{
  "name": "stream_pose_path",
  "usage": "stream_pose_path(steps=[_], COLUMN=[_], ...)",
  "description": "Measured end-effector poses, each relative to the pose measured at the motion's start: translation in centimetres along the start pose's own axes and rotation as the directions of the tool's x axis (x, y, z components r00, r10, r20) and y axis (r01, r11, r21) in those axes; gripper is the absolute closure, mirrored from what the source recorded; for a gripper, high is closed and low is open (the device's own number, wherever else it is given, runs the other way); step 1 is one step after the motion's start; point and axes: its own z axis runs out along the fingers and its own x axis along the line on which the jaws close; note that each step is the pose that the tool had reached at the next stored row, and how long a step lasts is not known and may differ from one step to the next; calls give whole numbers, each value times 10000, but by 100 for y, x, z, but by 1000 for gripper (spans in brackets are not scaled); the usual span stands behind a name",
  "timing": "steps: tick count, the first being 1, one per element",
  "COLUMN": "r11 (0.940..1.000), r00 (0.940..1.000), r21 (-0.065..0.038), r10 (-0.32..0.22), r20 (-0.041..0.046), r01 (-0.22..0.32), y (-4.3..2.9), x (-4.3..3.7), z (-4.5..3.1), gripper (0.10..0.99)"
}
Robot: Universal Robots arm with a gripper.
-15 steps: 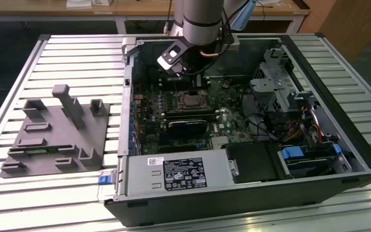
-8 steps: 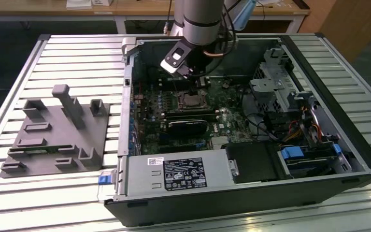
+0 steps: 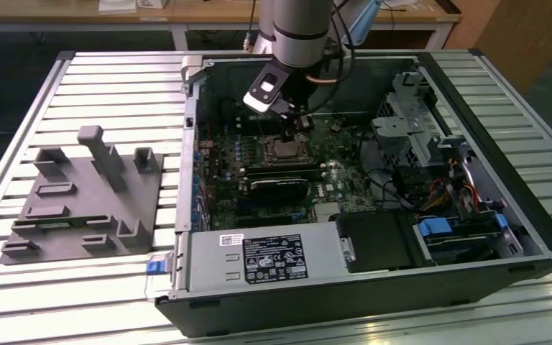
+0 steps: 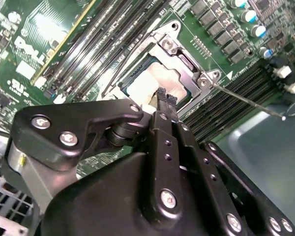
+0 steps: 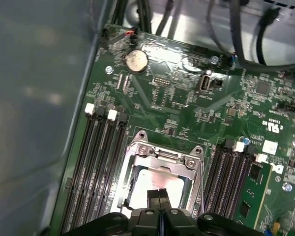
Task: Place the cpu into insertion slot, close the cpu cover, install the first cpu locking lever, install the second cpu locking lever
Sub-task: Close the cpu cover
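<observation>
One black robot gripper (image 4: 165, 95) hangs right over the small flat square cpu with the pale silvery top (image 5: 155, 178). Its two fingers are pressed together with nothing between them. The cpu lies in the square black insertion slot with the silver rim (image 3: 283, 149) on the green motherboard (image 5: 177, 93). The thin silver metal cpu cover frame (image 5: 163, 158) lies flat around the chip. A thin silver wire lever (image 4: 246, 101) reaches out from one corner over the long black memory slots (image 5: 101, 162).
</observation>
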Motion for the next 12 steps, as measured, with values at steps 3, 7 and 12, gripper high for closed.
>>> stream_pose_path(steps=[3,7,12], r11=[9992,9936,9816], r00=[9992,9936,9816], r21=[4,13,23], r10=[-401,-1127,-1909], r20=[0,1,1], r01=[401,1127,1909], y=[0,0,0], x=[0,0,0], z=[1,2,3], gripper=[980,980,980])
